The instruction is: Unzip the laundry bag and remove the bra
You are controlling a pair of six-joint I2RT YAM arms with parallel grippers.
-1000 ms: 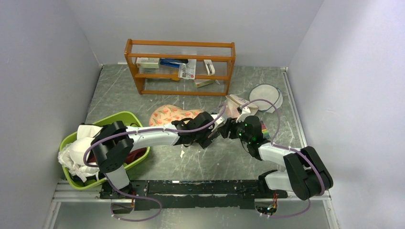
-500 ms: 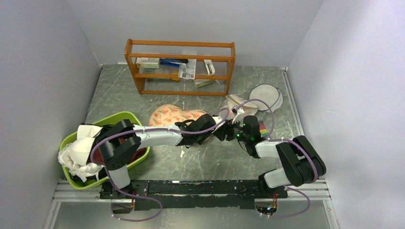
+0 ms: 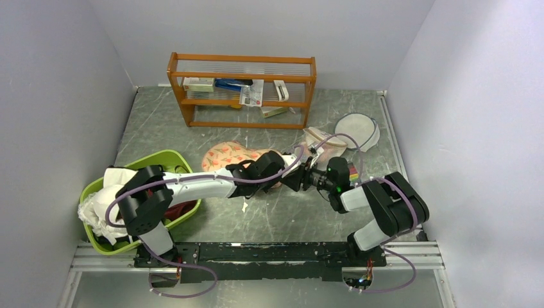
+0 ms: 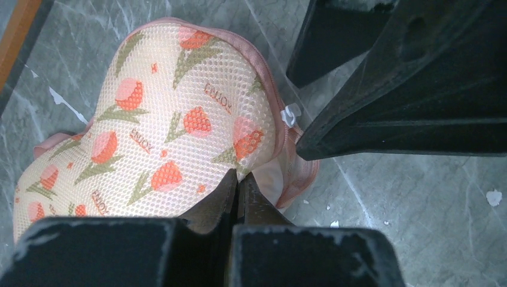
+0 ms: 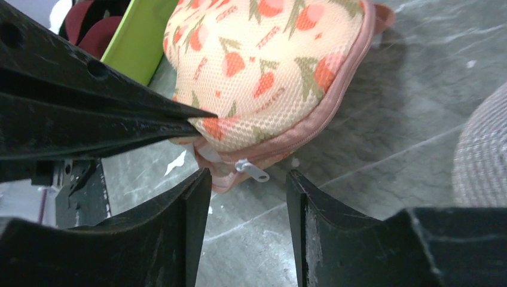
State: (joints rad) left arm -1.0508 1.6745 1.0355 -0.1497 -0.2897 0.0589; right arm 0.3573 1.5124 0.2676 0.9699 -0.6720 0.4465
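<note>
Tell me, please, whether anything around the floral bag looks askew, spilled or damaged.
Nothing looks damaged. The peach-pink, flower-printed mesh laundry bag seems to gape slightly at its zip edge, where the left gripper pinches the fabric. White flecks litter the grey table, and white cloth spills over the rim of the green basket.

L fingers point(image 4: 212, 206) tight on laundry bag point(image 4: 155, 119)

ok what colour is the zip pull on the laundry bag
The zip pull on the laundry bag is white; clearest in the right wrist view.
</note>
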